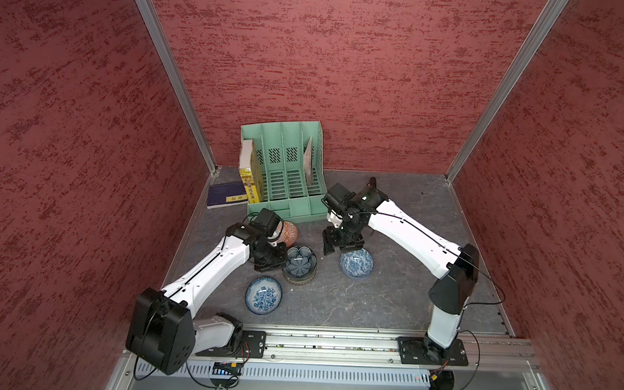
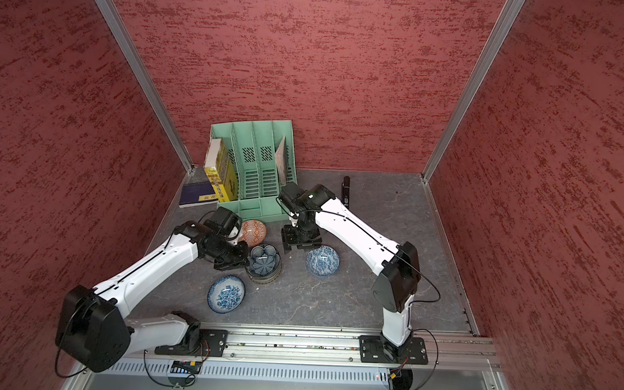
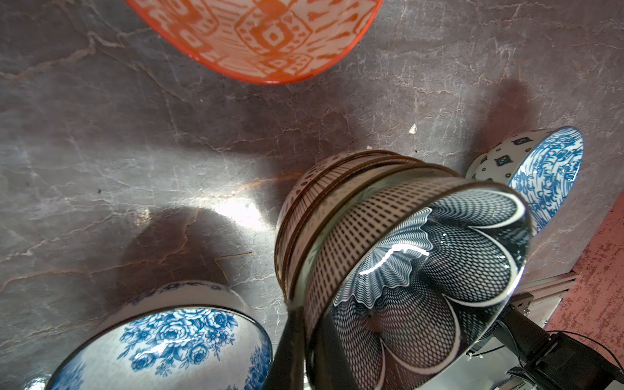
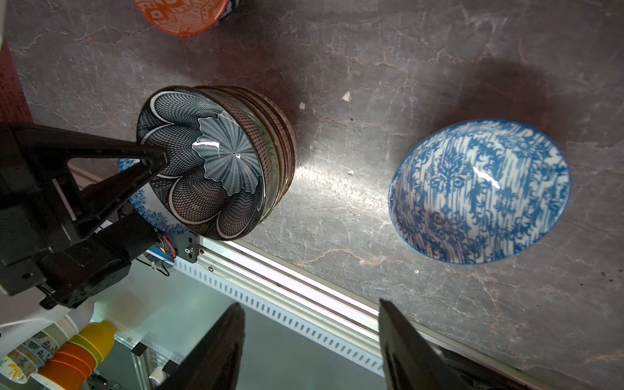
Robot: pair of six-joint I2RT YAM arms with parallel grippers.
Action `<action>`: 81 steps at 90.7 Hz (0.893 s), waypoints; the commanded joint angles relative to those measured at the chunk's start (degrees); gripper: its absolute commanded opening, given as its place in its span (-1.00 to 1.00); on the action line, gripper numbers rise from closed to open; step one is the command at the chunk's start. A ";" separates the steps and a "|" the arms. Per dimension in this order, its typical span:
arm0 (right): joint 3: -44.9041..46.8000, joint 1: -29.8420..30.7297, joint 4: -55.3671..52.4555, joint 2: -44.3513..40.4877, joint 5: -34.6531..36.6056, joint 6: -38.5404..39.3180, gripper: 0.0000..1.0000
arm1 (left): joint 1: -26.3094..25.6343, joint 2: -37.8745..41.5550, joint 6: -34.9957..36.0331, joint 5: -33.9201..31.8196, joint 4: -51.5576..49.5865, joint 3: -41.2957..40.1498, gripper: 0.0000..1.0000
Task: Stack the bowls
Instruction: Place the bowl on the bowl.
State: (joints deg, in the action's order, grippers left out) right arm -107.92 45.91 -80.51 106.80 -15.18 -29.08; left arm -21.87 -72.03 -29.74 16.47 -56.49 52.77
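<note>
- The stack [image 1: 298, 274] stood mid-table [image 1: 389, 298], several bowls nested, with the dark bowl [image 1: 300, 261] on top.
- The left gripper [image 4: 160, 158] was clamped on the near rim of the dark bowl. The right wrist view showed its two fingers pinched together there, one inside the rim and one outside.
- Three bowls sat loose and upright:
  - the orange bowl [image 1: 290, 233], just behind the stack
  - the blue flowered bowl [image 1: 263, 295], in front of the stack beside the left arm
  - the blue patterned bowl [image 1: 356, 263], on the robot's right of the stack, near it but not touching
- The right gripper [image 1: 341, 249] hung high, toward the near side of the blue patterned bowl, pointing down. From the gripper, the bowl's body spread away from the front rail.
- Its jaws stood apart, holding nothing, and no contact with the rim could be seen.
- The bowl was round, so it had no long side to line up with; any stretch of rim would serve.
- The right arm was much the nearer to this bowl, and the left was taken up with the stack. So the likely next step was a long drop onto the near rim, then a carry leftward to the stack.
</note>
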 commanded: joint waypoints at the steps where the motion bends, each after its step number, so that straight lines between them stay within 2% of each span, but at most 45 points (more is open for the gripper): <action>1: 0.52 -0.34 0.60 -1.92 0.98 0.44 0.31 | -0.32 0.54 0.27 1.18 1.53 -0.31 -1.00; 48: 0.88 -0.30 0.61 -1.51 0.94 0.52 0.32 | -0.90 -0.30 0.29 1.60 1.30 -0.13 -0.99; 52: 0.87 -0.30 0.62 -1.43 0.95 0.52 0.32 | -0.85 -0.22 0.30 1.74 1.23 -0.06 -0.86; 55: 0.93 -0.36 0.67 -1.38 0.94 0.52 0.32 | -0.88 -0.22 0.38 1.79 1.13 0.02 -0.60; 56: 0.94 -0.33 0.64 -1.40 0.94 0.52 0.32 | -0.89 -0.15 0.38 1.80 1.08 0.08 -0.60; 60: 0.96 -0.34 0.72 -1.30 0.88 0.54 0.32 | -0.92 -0.09 0.38 1.86 0.89 0.20 -0.36; 73: 1.04 -0.32 0.73 -1.27 0.85 0.61 0.32 | -0.90 0.22 0.29 1.75 0.05 0.87 -0.07; 81: 1.13 -0.34 0.73 -1.33 0.95 0.73 0.32 | -0.83 0.63 0.42 1.52 -0.88 1.59 0.00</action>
State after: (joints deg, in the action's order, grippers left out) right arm -107.28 45.91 -80.34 106.80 -15.18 -29.06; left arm -22.57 -72.20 -29.82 17.91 -56.21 52.66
